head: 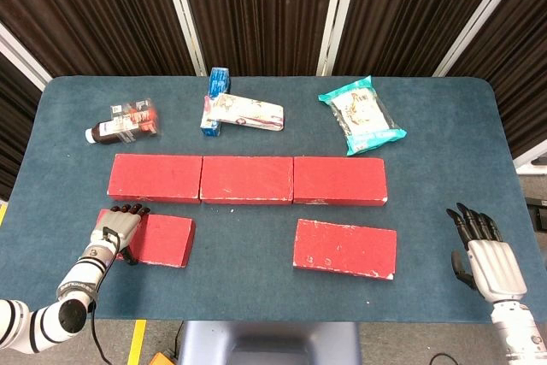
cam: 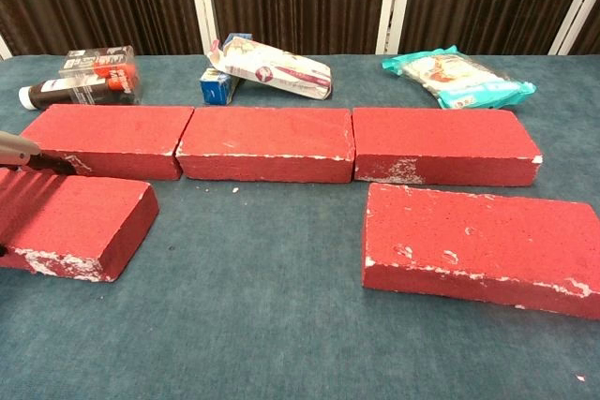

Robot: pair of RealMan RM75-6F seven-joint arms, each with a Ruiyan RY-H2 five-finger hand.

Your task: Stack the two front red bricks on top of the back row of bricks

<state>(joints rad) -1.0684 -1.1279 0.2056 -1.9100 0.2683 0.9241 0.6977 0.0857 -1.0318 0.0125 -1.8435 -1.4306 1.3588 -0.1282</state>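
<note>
On a dark blue felt-covered table [head: 427, 126], seen near to far. At the near right edge, the robot's right hand [head: 484, 250] hovers with fingers spread, holding nothing, well apart from every brick. At the near left, the left hand [head: 117, 230] rests on the left end of the front left flat red brick [head: 158, 240], fingers draped over its far edge; whether it truly grips cannot be told. The front right flat red brick [cam: 478, 245] lies alone, chipped white along its edges. Behind both, a back row of three red bricks [head: 247, 179] sits end to end, touching, tops bare. Farther back lie a dark brown bottle beside a boxed packet [head: 124, 121], a blue carton [head: 214, 100] under a white pouch [head: 245, 112], and a teal snack bag [head: 361, 114].
</note>
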